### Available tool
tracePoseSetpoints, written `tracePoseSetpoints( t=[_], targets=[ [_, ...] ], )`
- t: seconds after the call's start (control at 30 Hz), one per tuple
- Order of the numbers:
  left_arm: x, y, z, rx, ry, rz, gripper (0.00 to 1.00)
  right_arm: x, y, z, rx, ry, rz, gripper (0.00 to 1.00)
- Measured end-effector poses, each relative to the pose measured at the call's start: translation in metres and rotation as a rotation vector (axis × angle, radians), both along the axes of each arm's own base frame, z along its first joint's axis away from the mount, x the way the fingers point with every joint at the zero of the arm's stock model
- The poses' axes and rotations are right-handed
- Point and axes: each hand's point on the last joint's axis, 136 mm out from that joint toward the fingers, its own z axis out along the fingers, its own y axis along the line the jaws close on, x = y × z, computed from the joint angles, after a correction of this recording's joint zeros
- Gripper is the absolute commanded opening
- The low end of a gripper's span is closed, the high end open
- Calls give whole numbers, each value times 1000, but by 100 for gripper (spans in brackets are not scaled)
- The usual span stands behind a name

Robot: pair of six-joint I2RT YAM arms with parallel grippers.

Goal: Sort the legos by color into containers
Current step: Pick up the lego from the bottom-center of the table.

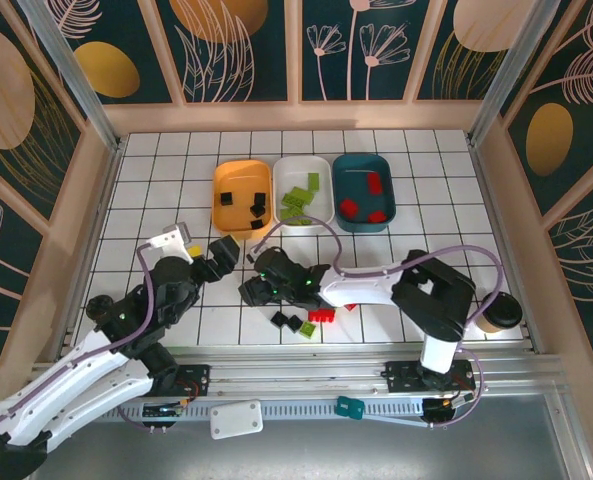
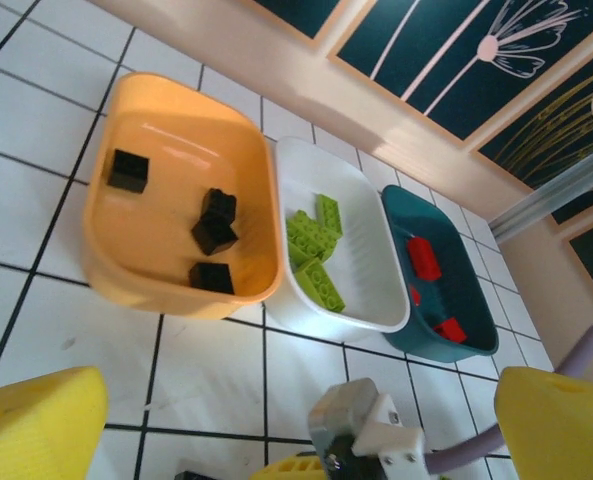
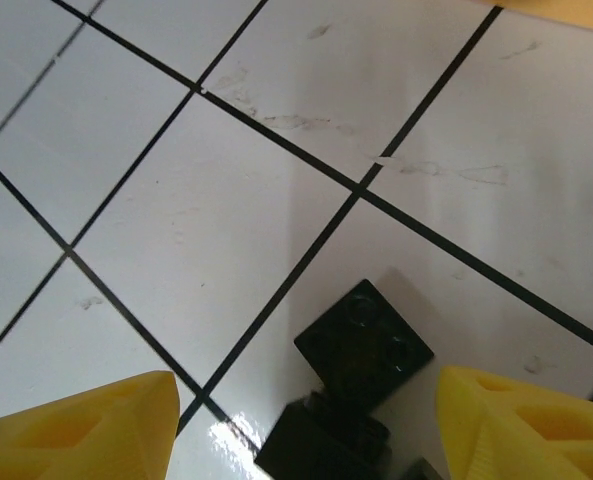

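Hovering low over the white tiled table, the right gripper has its yellow fingertips set well apart and clamped on nothing. A small black squarish plastic brick lies on the tiles between them, touching neither. A second dark piece sits tight against it at the frame's bottom edge. It may be another black brick, but too little of it shows to be sure.

The left gripper is just left of the right one, its jaws spread wide and empty, pointing toward the far trays.

Three shallow plastic trays stand side by side at the far middle of the table, their walls touching or nearly so. The orange tray is on the left and holds four black bricks. The white tray is in the middle and holds a pile of lime green bricks. The dark teal tray is on the right and holds a few red bricks.

A small loose cluster lies on the tiles near the table's near edge, just right of the right gripper. It is made up of two black pieces, one lime green piece and a red rectangular brick.
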Motion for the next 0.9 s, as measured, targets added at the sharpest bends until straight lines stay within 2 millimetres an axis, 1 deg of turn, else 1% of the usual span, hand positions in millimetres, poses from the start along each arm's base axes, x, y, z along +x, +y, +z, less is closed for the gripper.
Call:
tracePoseSetpoints(
  t=[0.07,0.13,0.23,0.33,0.5,0.63,0.77,0.9],
  targets=[
    [-2,4,-5,6,14,13,99,1,5,-9,-37,2,-2,67],
    [-2,6,-9,13,25,19,99,3,6,-16,-74,0,-12,67],
    [-2,7,-13,27,37,27,99,4,2,-20,-116,-10,-26,65],
    [-2,8,-13,32,38,33,99,0,-1,-23,-150,-15,-29,62],
    [-1,9,-15,39,42,39,99,-10,-6,-35,-207,-18,-16,58],
    [0,8,-18,46,47,39,99,-14,-2,-36,-217,-30,-1,47],
    [0,8,-18,48,49,39,99,-15,-2,-36,-223,-40,6,35],
    [0,8,-19,52,52,39,99,-14,-4,-32,-221,-53,4,29]
  ],
)
